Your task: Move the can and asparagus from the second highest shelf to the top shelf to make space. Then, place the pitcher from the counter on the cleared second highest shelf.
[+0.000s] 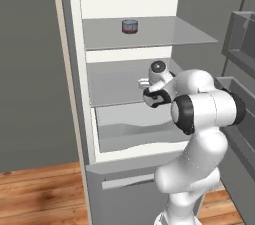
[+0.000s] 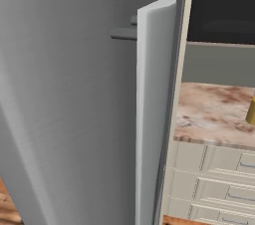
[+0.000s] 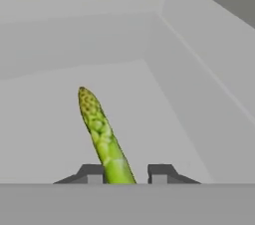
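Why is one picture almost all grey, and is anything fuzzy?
Right base view: the grey fridge door blocks the camera. Hand view: the asparagus looks sharp with soft, even light. Left base view: the can is small but clear; no glare.

Top shelf (image 1: 164, 32) open beside the can (image 1: 130, 26); walls hem second highest shelf (image 1: 112, 84).

Even, soft rendered light; sharp, no glare.

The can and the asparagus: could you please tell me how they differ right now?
The can is a squat grey cylinder with a red band; the asparagus is a thin green spear. The can stands free on the top shelf; the asparagus lies between the gripper fingers over the second highest shelf. Both are inside the fridge.
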You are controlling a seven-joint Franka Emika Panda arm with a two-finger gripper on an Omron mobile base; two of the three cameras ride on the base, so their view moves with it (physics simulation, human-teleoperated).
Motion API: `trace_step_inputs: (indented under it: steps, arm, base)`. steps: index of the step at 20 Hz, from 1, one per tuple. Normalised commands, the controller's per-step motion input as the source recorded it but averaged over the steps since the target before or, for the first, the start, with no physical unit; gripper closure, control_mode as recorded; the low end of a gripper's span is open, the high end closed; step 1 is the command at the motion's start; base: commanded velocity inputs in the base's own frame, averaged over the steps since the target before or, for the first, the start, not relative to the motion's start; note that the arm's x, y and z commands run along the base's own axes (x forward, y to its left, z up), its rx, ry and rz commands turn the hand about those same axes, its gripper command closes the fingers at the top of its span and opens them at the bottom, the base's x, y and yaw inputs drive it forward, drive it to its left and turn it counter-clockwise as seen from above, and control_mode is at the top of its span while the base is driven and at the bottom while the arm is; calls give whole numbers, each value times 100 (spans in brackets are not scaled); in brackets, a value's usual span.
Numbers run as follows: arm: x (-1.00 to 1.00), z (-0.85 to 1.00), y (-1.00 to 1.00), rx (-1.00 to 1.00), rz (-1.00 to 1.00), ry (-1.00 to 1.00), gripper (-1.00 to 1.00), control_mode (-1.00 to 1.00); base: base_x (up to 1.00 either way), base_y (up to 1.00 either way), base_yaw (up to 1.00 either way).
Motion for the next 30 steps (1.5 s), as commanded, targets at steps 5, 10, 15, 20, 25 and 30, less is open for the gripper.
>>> trace_step_inputs:
  steps: [5, 10, 15, 20, 25, 30]
  arm:
    - [-79, 31, 38, -1, 1, 0, 100, -100]
    - [-69, 65, 38, -7, 1, 0, 100, -100]
    - [-74, 93, 22, -5, 0, 0, 100, -100]
    - [-64, 98, 12, -1, 0, 0, 100, -100]
    - [-47, 72, 1, 0, 0, -12, 100, -100]
    - [-27, 55, 0, 0, -2, -25, 100, -100]
  base:
    - [0, 0, 0]
    - [0, 0, 0]
    - [0, 0, 0]
    - [0, 0, 0]
    - [0, 0, 0]
    - [0, 0, 0]
